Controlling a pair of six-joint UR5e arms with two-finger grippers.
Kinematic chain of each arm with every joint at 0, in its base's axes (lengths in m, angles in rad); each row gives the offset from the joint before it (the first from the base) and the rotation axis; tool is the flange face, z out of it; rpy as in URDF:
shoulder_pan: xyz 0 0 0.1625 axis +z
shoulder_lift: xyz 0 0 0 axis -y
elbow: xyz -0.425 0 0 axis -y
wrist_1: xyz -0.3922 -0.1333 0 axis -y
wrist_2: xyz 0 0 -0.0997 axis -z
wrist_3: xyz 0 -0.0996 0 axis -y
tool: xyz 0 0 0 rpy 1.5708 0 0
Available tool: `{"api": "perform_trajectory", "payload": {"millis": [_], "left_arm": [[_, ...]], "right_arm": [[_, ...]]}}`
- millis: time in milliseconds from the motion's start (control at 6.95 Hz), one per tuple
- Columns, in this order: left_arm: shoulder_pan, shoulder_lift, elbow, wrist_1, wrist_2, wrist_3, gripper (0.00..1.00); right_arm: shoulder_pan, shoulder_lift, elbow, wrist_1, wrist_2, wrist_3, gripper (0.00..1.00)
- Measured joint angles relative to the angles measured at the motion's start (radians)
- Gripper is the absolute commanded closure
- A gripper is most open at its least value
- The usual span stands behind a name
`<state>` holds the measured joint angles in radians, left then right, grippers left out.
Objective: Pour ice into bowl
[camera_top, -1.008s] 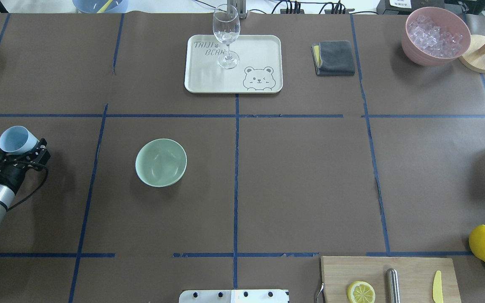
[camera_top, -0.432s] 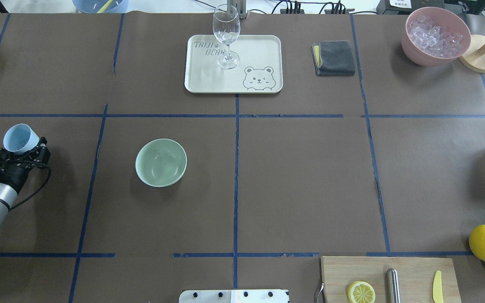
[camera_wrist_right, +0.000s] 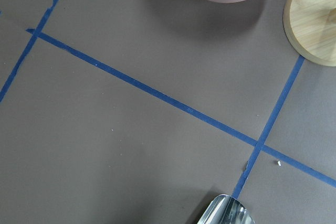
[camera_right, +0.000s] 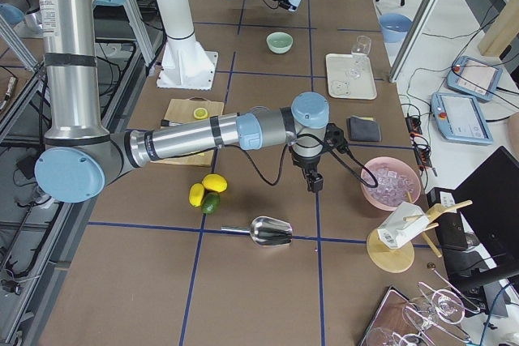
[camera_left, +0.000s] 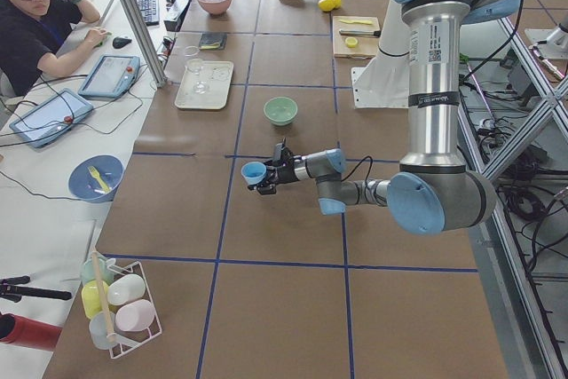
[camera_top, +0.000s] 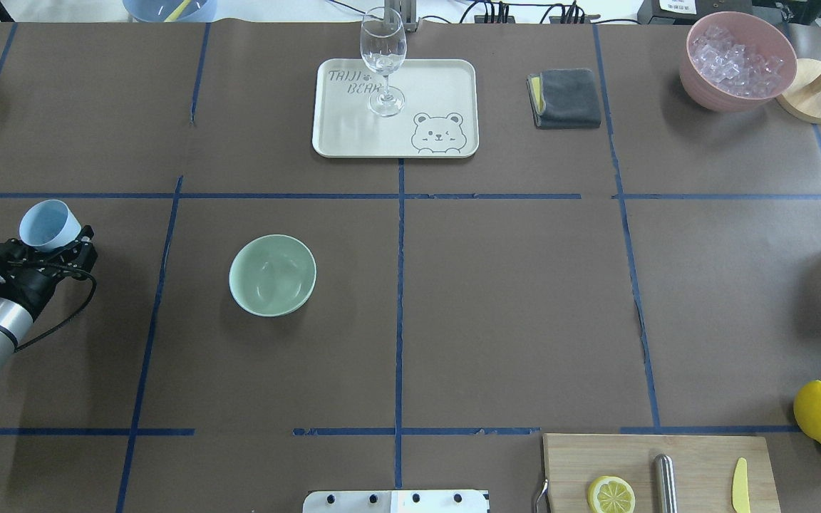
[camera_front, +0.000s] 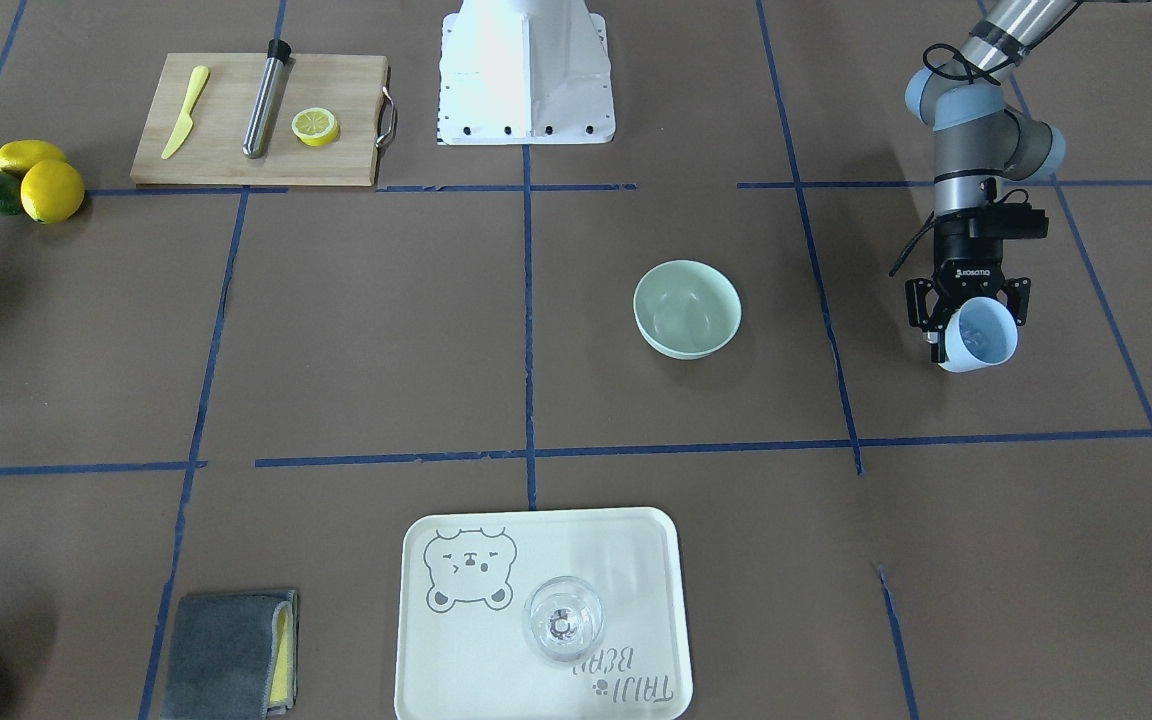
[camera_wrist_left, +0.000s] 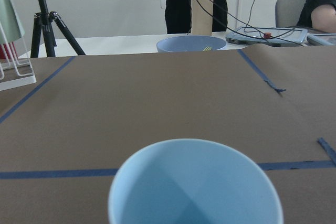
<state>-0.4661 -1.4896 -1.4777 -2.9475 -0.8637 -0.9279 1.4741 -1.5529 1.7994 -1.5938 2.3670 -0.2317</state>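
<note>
Currently the left claw is gripping a light blue cup, fingers clamped against its sides, and is hovering close to the left edge of the tabletop, about midway between its near and far edges. The cup is leaning, its mouth tipping toward the far edge. The mint-green bowl is sitting upright left of the tabletop's centre, well apart from the cup, and is looking bare inside. Ice is showing in the cup, none in the bowl; the wrist view is cutting off the cup's bottom, so the cubes are hidden there. The right claw is hanging near a pink container toward the right edge; whether its fingers are apart or together cannot be told. Judging by the task, the step in hand is carrying the cup to the bowl. Doing it well probably means levelling the cup while travelling, stopping with its lip over the bowl's middle, then tipping slowly so the light cubes are not bouncing out
</note>
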Motion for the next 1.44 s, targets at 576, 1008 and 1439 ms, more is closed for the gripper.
{"api": "perform_trajectory", "payload": {"millis": [576, 1008, 1439], "left_arm": [[-0.070, -0.025, -0.169, 0.028, -0.116, 0.564, 0.92], [-0.061, -0.113, -0.195, 0.195, -0.108, 0.647, 1.00], [0.026, -0.172, -0.198, 0.253, 0.028, 0.828, 1.00]], "right_arm": [[0.000, -0.004, -0.003, 0.000, 0.000, 0.000, 0.00], [0.005, -0.012, -0.004, 0.000, 0.000, 0.000, 0.00], [0.013, -0.017, -0.006, 0.000, 0.000, -0.001, 0.00]]}}
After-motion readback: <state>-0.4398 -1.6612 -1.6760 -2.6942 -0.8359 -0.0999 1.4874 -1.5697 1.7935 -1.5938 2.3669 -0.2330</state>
